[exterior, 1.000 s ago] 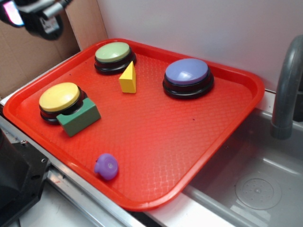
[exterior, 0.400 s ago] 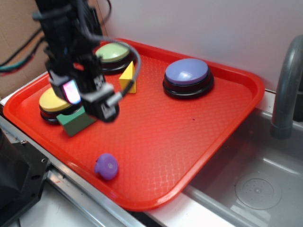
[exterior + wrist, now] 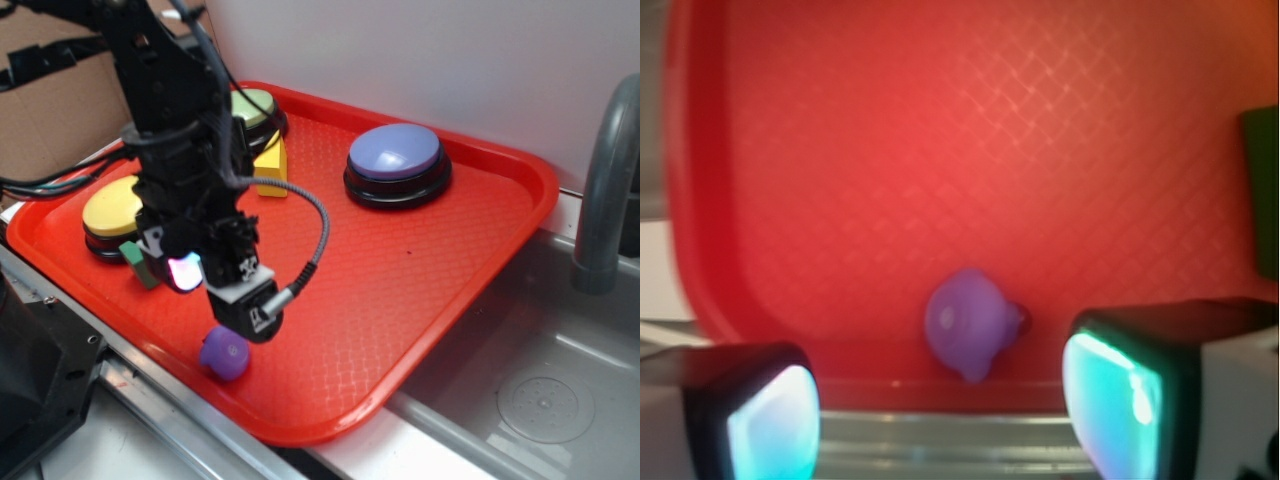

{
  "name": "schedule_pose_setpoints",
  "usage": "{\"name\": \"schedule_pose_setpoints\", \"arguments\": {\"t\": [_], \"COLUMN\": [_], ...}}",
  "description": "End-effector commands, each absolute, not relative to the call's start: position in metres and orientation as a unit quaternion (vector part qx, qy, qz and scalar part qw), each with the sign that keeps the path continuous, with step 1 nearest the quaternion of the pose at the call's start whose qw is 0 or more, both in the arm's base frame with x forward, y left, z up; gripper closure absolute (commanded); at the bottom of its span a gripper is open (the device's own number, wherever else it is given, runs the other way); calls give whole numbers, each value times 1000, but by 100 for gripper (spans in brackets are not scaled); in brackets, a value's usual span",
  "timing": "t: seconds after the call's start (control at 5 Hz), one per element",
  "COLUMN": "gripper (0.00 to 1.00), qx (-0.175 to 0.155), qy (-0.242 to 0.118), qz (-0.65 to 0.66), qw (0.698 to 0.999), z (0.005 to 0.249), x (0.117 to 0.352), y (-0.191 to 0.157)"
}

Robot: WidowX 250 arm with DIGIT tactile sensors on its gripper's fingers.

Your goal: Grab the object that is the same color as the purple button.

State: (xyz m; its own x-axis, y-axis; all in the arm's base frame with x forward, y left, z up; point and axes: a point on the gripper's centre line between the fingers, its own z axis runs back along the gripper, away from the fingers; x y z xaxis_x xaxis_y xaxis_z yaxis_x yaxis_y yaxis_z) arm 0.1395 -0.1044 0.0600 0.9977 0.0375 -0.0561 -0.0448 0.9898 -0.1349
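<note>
The small purple piece lies on the red tray near its front rim. In the wrist view the piece sits just ahead of and between my two fingers, untouched. My gripper hangs open just above and behind it; in the wrist view the gripper is spread wide, with lit pads on each side and nothing between them. The large purple button stands at the tray's back right, far from the gripper.
A yellow button and a green block are partly hidden behind my arm at left. A green button and a yellow wedge sit at the back. A grey faucet and sink are to the right.
My arm has swung down from the back left to the tray's front and now hovers over the purple piece. The piece and the other objects have not moved.
</note>
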Motion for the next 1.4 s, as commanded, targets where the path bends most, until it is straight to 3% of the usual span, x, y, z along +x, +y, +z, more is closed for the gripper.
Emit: {"name": "schedule_pose_setpoints", "arguments": {"t": [0.0,0.4,0.6,0.8,1.0,1.2], "gripper": [0,0,72,100,100,100], "qx": [-60,-54,-46,-33,-28,-26], "qy": [44,63,73,82,85,63], "qz": [20,23,37,44,49,63], "qw": [997,996,996,995,995,996], "z": [35,22,18,15,17,34], "x": [139,136,135,137,139,146], "y": [-110,-108,-105,-105,-106,-108]}}
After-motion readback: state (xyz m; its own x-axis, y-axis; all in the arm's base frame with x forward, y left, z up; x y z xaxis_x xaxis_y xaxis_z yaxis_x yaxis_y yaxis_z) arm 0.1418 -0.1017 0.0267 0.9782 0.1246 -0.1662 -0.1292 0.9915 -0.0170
